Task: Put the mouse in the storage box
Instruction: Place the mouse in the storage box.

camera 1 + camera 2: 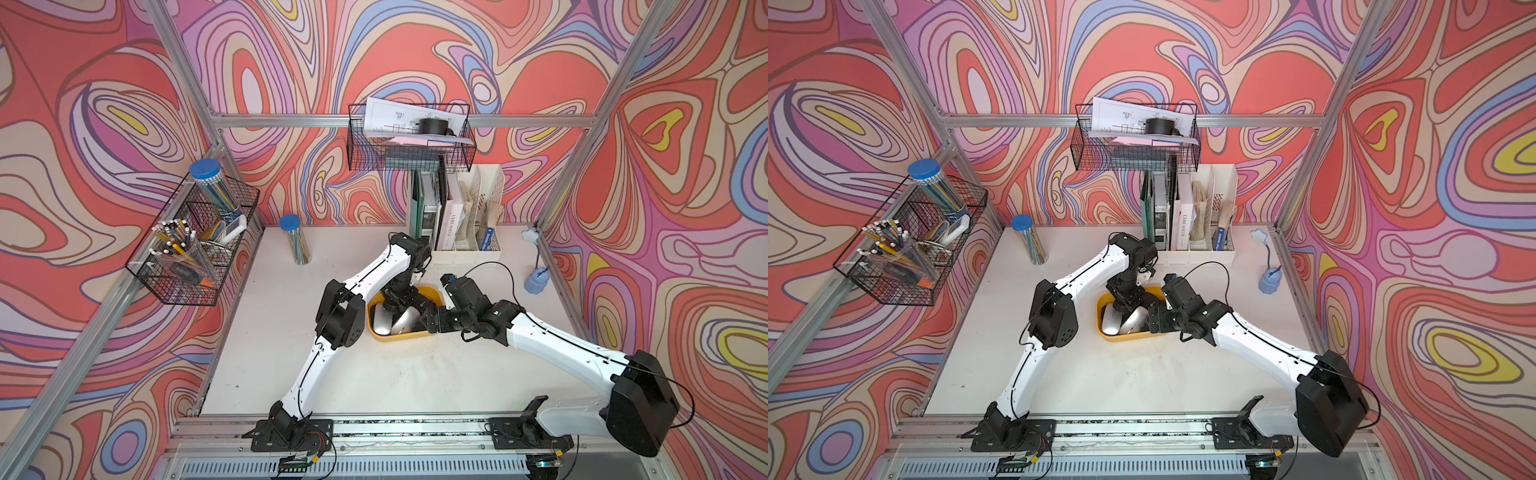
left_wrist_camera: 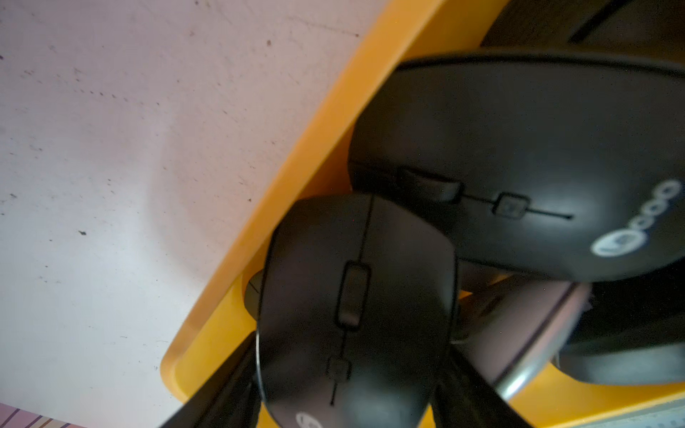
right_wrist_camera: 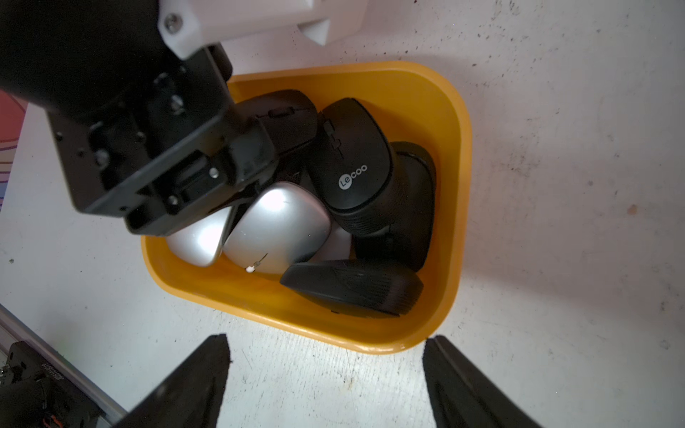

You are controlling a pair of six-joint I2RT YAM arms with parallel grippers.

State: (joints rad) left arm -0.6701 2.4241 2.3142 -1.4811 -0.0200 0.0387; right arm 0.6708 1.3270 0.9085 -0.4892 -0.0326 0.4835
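Within the storage box [image 3: 465,155] rim, mice [image 3: 352,163] lie packed tightly.

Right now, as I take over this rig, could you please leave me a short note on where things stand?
The left gripper is down in the storage box, with a finger on either side of a black mouse. I cannot tell whether it is gripping.
The right gripper is open and empty, just outside the box's rim.
The box holds a pile of black mice and silver mice.
Done: the black mouse is inside the box, and no mouse shows on the table in the top views.
Left: check that the left jaws are clear of the mouse, lift that arm out, then retract both arms.
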